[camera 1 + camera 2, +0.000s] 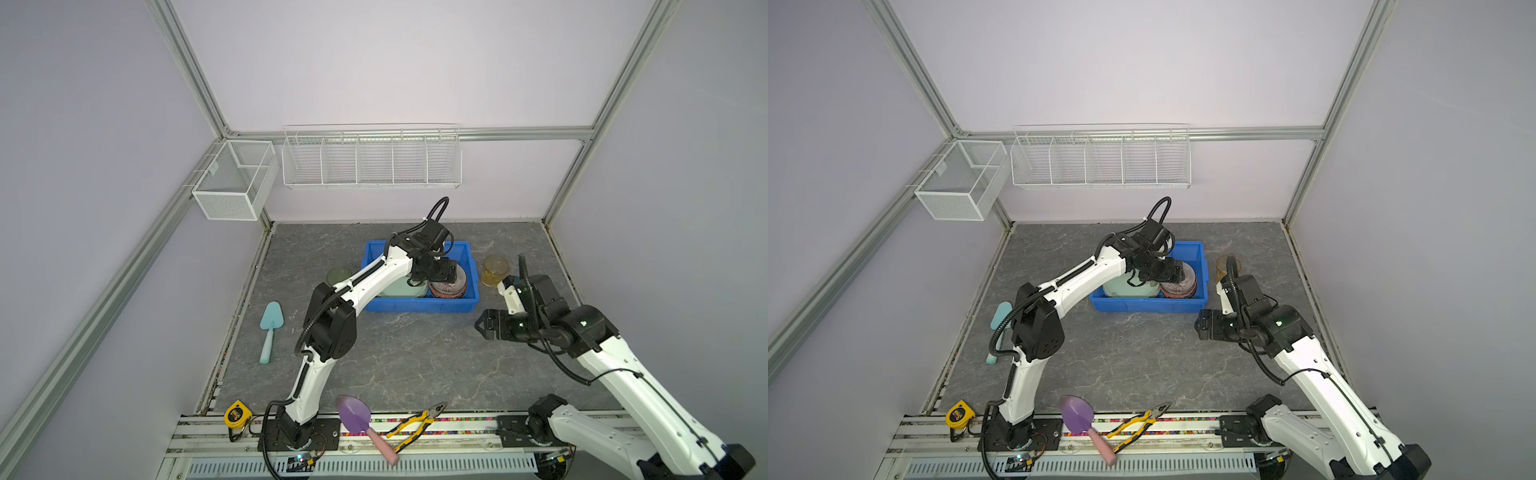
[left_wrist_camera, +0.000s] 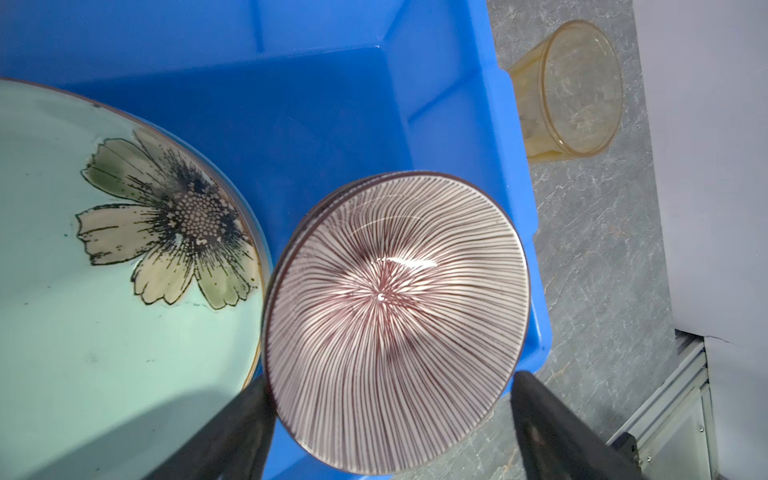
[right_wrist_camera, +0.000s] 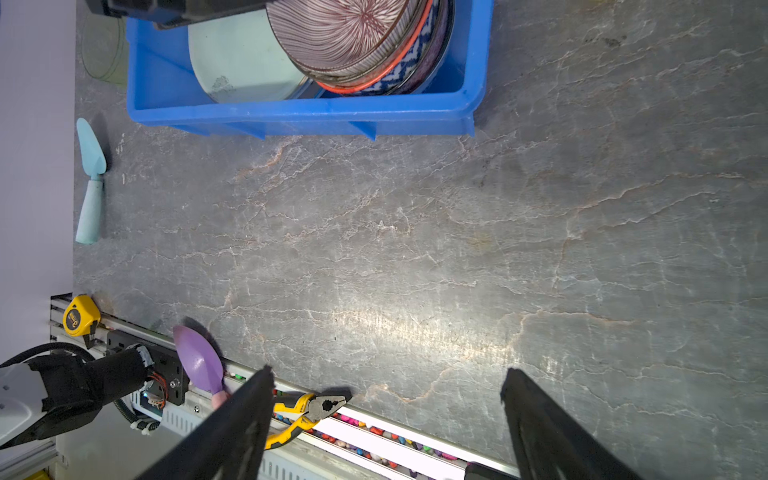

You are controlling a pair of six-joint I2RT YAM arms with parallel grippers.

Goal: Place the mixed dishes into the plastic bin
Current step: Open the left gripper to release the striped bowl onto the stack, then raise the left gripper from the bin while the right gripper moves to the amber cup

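Observation:
The blue plastic bin (image 1: 419,306) (image 1: 1142,305) stands at the back middle of the table. Inside it lie a pale green flower plate (image 2: 124,291) (image 1: 399,289) and a stack of bowls. A pink-striped bowl (image 2: 395,311) (image 3: 345,33) tops the stack, above a blue patterned bowl (image 3: 399,70). My left gripper (image 2: 390,376) (image 1: 446,272) hangs over the stack, open, its fingers either side of the striped bowl's rim. An amber tumbler (image 1: 495,270) (image 2: 569,91) stands right of the bin, a green tumbler (image 1: 338,275) left of it. My right gripper (image 3: 386,374) (image 1: 480,326) hovers open and empty near the bin's right front corner.
A teal trowel (image 1: 270,328) lies on the table at the left. A purple trowel (image 1: 357,415), yellow-handled pliers (image 1: 415,424) and a yellow tape measure (image 1: 237,413) lie along the front rail. White wire baskets (image 1: 372,160) hang on the back wall.

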